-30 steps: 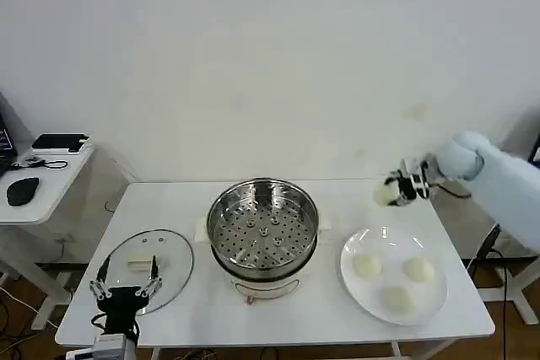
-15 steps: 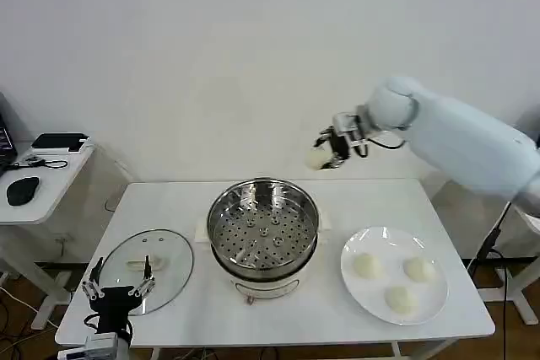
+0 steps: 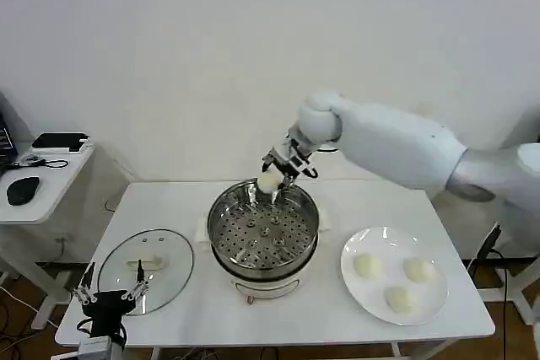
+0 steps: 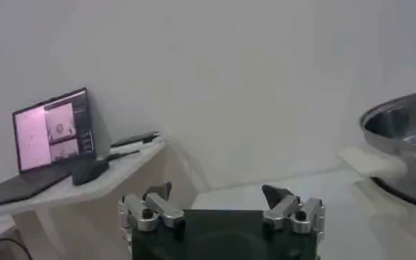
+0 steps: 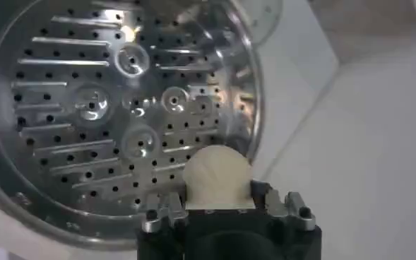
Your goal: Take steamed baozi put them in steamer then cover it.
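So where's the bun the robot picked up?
In the head view, the bun sits in the right pincer, above the steamer's far rim.

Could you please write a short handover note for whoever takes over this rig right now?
Right gripper: shut on one baozi, held above the far rim of the steamer, whose tray is empty.
Left gripper: open, parked at the table's near left edge beside the glass lid.
Three baozi wait on the white plate.
Done: nothing placed.
Left: release this bun, move three more, fit lid.
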`<state>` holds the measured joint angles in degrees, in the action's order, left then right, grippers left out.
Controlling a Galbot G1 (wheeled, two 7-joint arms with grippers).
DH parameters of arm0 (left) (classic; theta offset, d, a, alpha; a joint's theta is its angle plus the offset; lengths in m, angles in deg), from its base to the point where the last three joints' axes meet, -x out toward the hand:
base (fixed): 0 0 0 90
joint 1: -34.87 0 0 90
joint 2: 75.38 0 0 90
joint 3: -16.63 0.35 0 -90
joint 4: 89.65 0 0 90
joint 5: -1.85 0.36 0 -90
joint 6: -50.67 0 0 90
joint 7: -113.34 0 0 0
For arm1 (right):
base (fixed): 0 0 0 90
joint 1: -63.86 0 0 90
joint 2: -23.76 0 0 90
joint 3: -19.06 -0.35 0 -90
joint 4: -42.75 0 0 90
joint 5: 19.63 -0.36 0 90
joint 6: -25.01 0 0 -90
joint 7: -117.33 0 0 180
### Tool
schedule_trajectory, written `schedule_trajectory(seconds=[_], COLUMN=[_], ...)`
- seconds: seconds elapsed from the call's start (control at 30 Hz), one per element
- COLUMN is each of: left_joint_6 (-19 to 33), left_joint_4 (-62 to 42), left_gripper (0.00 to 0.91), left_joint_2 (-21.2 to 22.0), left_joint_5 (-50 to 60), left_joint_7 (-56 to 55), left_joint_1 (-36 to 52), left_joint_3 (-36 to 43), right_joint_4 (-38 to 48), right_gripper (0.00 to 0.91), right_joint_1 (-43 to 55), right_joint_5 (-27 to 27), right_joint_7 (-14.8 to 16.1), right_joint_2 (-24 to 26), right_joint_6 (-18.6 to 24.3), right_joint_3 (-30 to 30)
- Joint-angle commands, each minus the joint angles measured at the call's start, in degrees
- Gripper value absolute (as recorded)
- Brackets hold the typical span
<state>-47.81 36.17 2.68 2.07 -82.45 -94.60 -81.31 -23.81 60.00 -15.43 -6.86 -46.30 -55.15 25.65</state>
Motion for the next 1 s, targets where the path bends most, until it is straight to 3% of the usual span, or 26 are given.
schedule_trajectory(seconds=[0.03, 0.2, 0.47, 1.0], left_joint_6=[0.01, 0.07, 0.08, 0.15], left_joint_4=[-0.03, -0.36, -0.56, -0.57], left_gripper=[0.907, 0.907, 0.907, 0.907], left_joint_2=[0.0, 0.11, 0.04, 0.14], left_joint_5=[-0.06, -0.18, -0.34, -0.46], left_joint_7=[-0.03, -0.06, -0.09, -0.14], left_joint_1=[-0.04, 0.13, 0.17, 0.13], left_joint_3=[-0.23, -0.56, -0.87, -1.21], right_joint_4=[0.77, 4.62, 9.11, 8.52], right_gripper=[0.615, 0.615, 0.625, 0.625], right_joint_1=[-0.82, -2.58, -4.29, -4.67], right_joint_5=[5.44, 11.7, 16.04, 12.65], right_joint_7=[-0.14, -3.22, -6.15, -7.34], right_joint_2=[-2.48, -3.87, -5.68, -6.61], right_joint_6=[6.05, 11.24, 14.9, 16.03], right_joint_3=[2.39, 1.11, 0.08, 0.73])
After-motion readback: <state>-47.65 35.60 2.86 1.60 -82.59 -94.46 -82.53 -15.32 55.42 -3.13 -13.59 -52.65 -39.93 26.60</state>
